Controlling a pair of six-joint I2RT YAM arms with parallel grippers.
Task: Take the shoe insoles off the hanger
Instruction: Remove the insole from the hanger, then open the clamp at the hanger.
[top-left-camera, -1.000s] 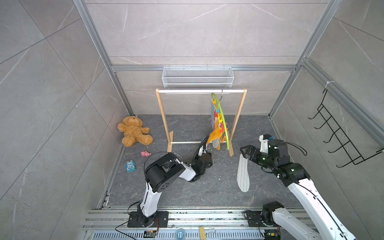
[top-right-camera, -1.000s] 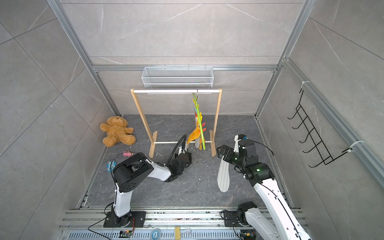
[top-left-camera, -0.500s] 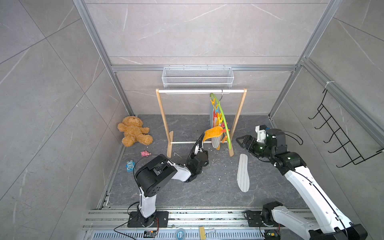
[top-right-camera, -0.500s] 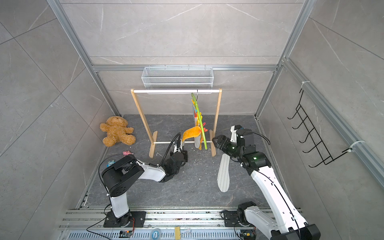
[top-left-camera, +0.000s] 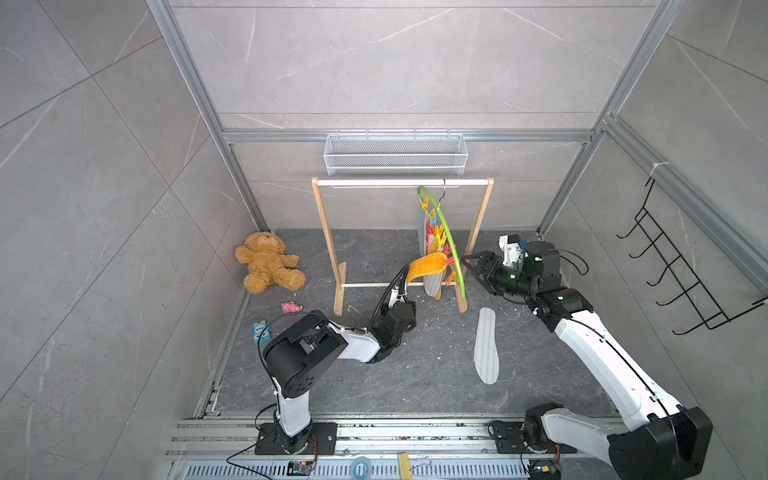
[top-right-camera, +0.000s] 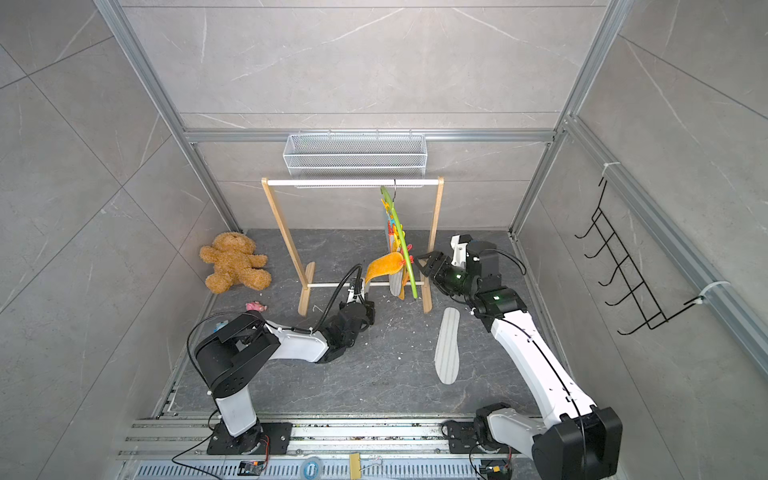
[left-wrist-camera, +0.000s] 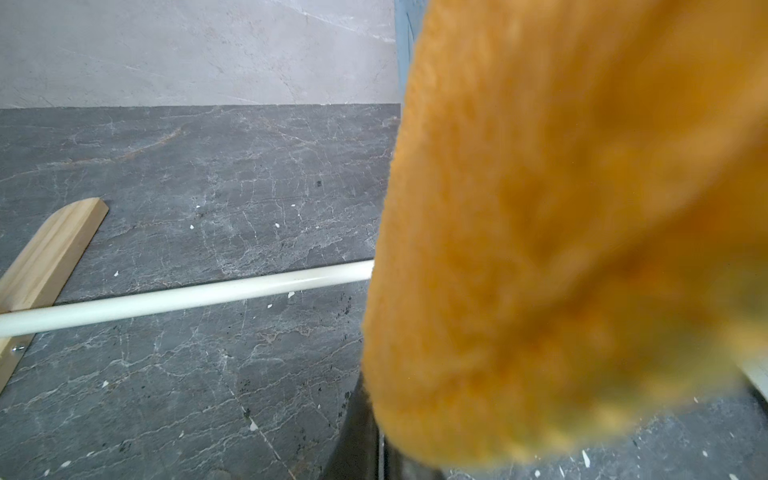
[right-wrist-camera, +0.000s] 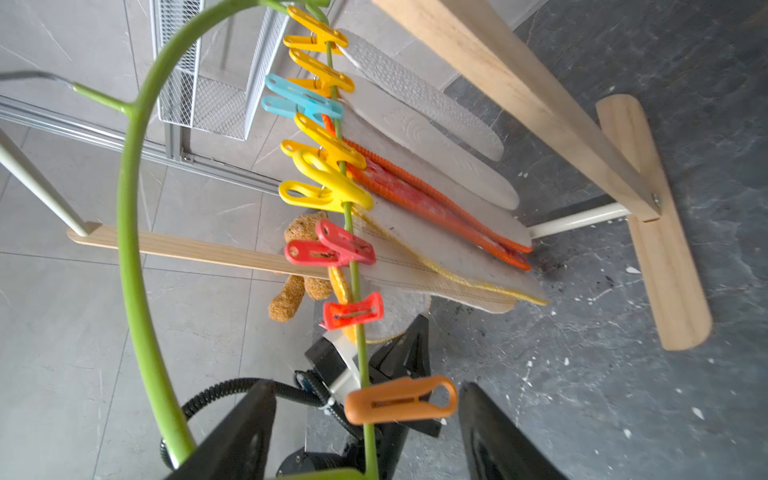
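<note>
Floor (top-left-camera: 415, 386) of dark grey veined stone, flecked with white crumbs, lies between pale grey tiled walls edged with aluminium struts. At 12 o'clock a white wire basket (top-left-camera: 395, 156) sits on the back wall above a wooden rail frame (top-left-camera: 328, 232). A teddy bear (top-left-camera: 268, 268) slumps at 10 o'clock, and a black hook rack (top-left-camera: 681, 282) hangs on the side wall at 3 o'clock. The lime-green hanger (right-wrist-camera: 129, 249) hangs by its dark hook from the white rail, near the frame's right post, with pale and orange-rimmed clipped insoles (right-wrist-camera: 436, 137) in a row beneath it. A striped insole (top-left-camera: 486, 349) lies flat on the floor at 4 o'clock, apart from the frame. The left arm stretches low across the floor from 7 o'clock with its wrist bent up. The left gripper (top-left-camera: 403, 289) is pressed together on the lower end of the orange fuzzy insole (top-left-camera: 428, 266), which arcs up to the right while its other end sits at a clip on the hanger. The right arm reaches in from 5 o'clock, forearm slanted toward the frame. The right gripper (right-wrist-camera: 365, 390) stands spread, one finger on either side of an orange clip (right-wrist-camera: 401, 403) on the hanger's thin lower bar; whether the fingers touch it cannot be told
</note>
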